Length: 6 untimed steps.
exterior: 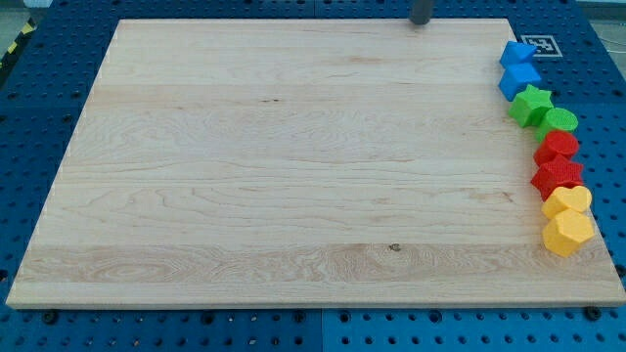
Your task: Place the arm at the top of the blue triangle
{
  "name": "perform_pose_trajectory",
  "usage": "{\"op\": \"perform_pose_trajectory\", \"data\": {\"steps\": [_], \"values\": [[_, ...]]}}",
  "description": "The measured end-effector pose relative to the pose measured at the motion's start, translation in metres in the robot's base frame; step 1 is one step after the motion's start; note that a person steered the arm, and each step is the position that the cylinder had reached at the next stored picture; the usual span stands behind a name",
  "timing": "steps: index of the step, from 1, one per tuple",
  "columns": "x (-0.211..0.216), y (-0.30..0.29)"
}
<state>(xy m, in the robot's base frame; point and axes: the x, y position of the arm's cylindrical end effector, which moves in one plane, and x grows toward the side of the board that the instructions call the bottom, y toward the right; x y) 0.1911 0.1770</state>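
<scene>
The blue triangle [516, 53] lies at the view's top right, at the right edge of the wooden board [293, 166], with a second blue block [518, 80] just below it. My tip [420, 21] shows as a dark rod end at the view's top edge, over the board's top edge. It stands well to the left of the blue triangle and slightly above it, apart from all blocks.
Below the blue blocks, a column runs down the right edge: a green star [533, 104], a green round block [561, 121], two red blocks [558, 147] [558, 177] and two yellow blocks [568, 201] [567, 233]. A tag marker [540, 46] lies by the triangle.
</scene>
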Motion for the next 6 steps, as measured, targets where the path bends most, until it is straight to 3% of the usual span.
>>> {"op": "perform_pose_trajectory", "data": {"steps": [6], "values": [[0.023,0.088]]}}
